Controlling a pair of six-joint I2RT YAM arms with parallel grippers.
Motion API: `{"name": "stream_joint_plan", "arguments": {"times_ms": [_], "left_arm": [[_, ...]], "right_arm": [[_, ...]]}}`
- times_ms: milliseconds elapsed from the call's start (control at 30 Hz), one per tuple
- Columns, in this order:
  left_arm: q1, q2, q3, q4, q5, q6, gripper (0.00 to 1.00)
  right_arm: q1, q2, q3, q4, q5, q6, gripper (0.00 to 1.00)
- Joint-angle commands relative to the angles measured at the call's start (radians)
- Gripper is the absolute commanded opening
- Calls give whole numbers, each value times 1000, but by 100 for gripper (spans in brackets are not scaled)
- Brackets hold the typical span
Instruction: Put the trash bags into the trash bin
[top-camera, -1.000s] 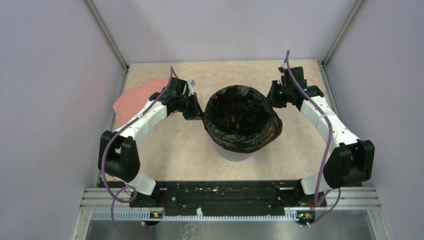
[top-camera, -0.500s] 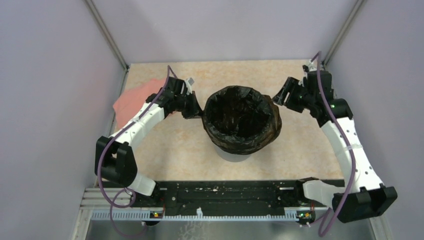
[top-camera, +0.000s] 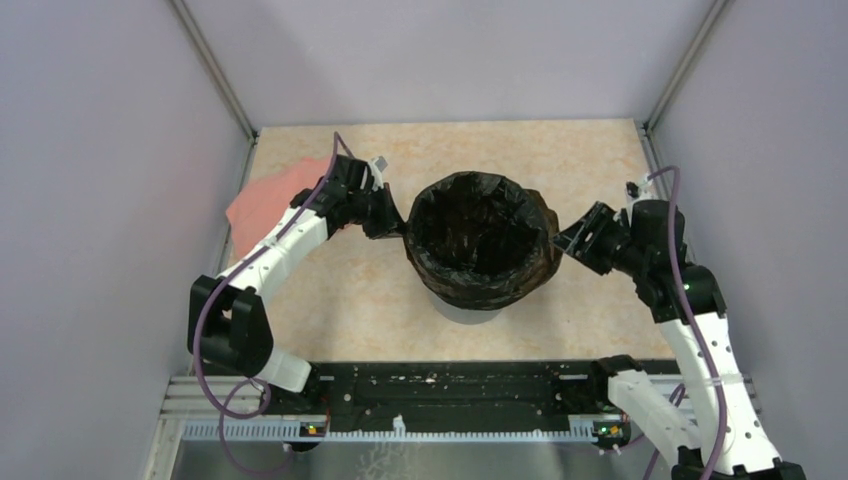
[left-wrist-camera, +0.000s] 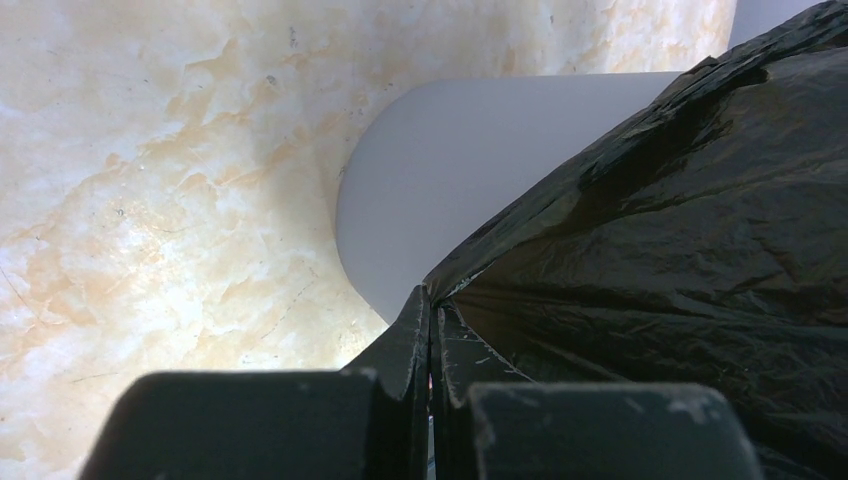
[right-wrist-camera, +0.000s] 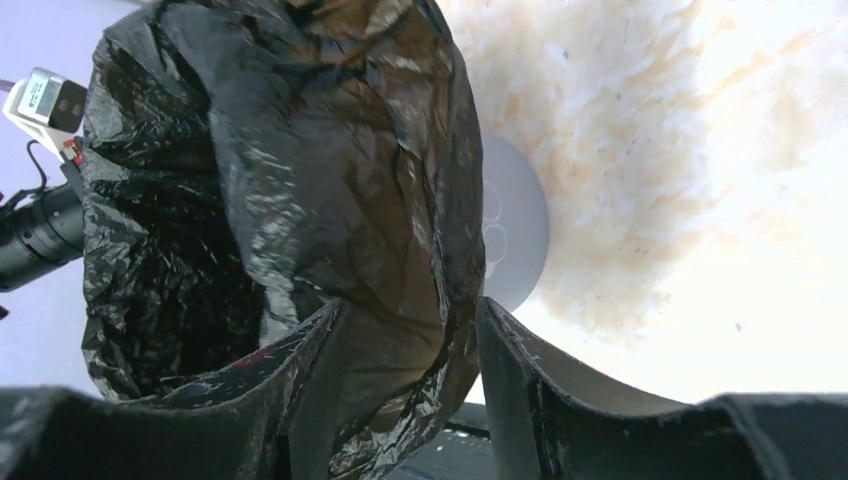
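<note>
The black trash bag (top-camera: 480, 240) lines the grey trash bin (top-camera: 470, 310) at the table's middle, its rim folded over the outside. My left gripper (top-camera: 392, 222) is shut on the bag's left edge; in the left wrist view the fingers (left-wrist-camera: 405, 350) pinch the black film (left-wrist-camera: 680, 230) beside the bin's grey wall (left-wrist-camera: 450, 200). My right gripper (top-camera: 568, 240) is open at the bag's right side. In the right wrist view the brownish bag fold (right-wrist-camera: 370, 200) hangs between its spread fingers (right-wrist-camera: 510, 370), and the bin's base (right-wrist-camera: 515, 235) shows behind.
A salmon-pink cloth (top-camera: 265, 195) lies at the far left under the left arm. Purple walls close the table on three sides. The black rail (top-camera: 450, 385) with the arm bases runs along the near edge.
My right arm has swung from the far right of the bin toward the near right, and its gripper now sits higher at the bag's right side. The left gripper has held still on the bag.
</note>
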Motion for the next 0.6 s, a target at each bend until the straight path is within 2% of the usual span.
{"name": "stream_joint_plan", "arguments": {"times_ms": [0,233,367,567], "left_arm": [[-3,-42,-8,33,20,-11,0],[-3,-44,-12,35,20,-7,0],[-4,-40,-10,38,23,-8,0],[-4,-38,-8,41,22,-12,0]], "right_arm": [[-7,-86,-113,129,-68,163,49],[-7,-187,-251,264,-67,288,51],[-7,-195,-266,262,-50,302,51],[-6,-192,-288,251,-40,314,38]]}}
